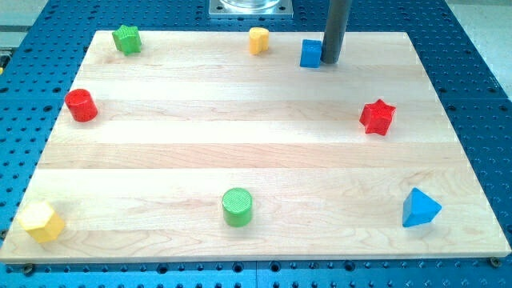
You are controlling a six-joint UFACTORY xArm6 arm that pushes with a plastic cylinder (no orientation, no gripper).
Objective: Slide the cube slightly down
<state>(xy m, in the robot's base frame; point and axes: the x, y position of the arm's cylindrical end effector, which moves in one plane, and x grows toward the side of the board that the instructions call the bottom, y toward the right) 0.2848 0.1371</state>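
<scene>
Standing just to the view's right of the blue cube (310, 54), my tip (330, 62) touches or nearly touches its side; the rod has no jaws and grasps nothing. The blue cube sits near the top edge of the wooden board (240, 136). From the cube, a yellow block (258, 40) lies close to the left, a green star (126, 38) far left, a red cylinder (81, 106) lower left, a red star (378, 117) lower right, a green cylinder (237, 206) well below, a blue triangle (419, 209) and a yellow hexagon block (42, 222) at the bottom corners.
</scene>
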